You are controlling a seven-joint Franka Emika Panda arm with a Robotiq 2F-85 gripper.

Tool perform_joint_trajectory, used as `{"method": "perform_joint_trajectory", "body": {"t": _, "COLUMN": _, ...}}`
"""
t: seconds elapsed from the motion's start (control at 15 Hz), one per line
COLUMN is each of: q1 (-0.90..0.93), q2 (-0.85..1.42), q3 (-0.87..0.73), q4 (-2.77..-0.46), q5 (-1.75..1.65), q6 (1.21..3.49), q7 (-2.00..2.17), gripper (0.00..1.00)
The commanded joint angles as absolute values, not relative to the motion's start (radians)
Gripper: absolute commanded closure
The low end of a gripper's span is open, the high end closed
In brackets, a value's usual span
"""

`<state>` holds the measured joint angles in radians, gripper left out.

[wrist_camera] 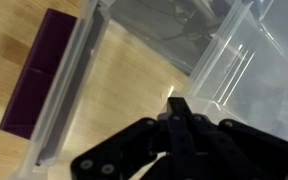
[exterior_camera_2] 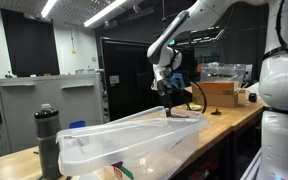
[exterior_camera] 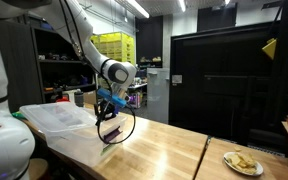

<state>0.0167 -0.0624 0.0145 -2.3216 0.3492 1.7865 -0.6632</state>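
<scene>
The clear plastic bin (exterior_camera: 56, 121) is sitting on the wooden table (exterior_camera: 169, 146), lying long and low in both exterior views, with a dark purple block (wrist_camera: 36, 72) lying on the wood just outside one of its see-through walls in the wrist view. The gripper (exterior_camera: 105, 117) is hanging just above one end of the bin with its jaws pressed together, though whether the tips are inside the rim is hard to tell. Well apart, a plate of food (exterior_camera: 242, 162) is resting near the table's edge, and a dark bottle (exterior_camera_2: 47, 141) is standing beside the bin's other end.
</scene>
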Motion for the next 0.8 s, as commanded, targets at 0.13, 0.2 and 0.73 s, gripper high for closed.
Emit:
{"method": "perform_joint_trajectory", "body": {"t": 0.13, "q1": 0.041, "q2": -0.133, "q3": 0.027, "q4": -2.377, "q5": 0.309, "q6": 1.822, "q7": -0.621, "gripper": 0.63}}
{"method": "perform_joint_trajectory", "body": {"t": 0.2, "q1": 0.038, "q2": -0.139, "q3": 0.022, "q4": -2.374, "q5": 0.307, "q6": 1.818, "q7": -0.621, "gripper": 0.56}}
{"method": "perform_joint_trajectory", "body": {"t": 0.73, "q1": 0.035, "q2": -0.259, "q3": -0.007, "q4": -2.370, "q5": 0.305, "q6": 1.802, "q7": -0.617, "gripper": 0.02}}
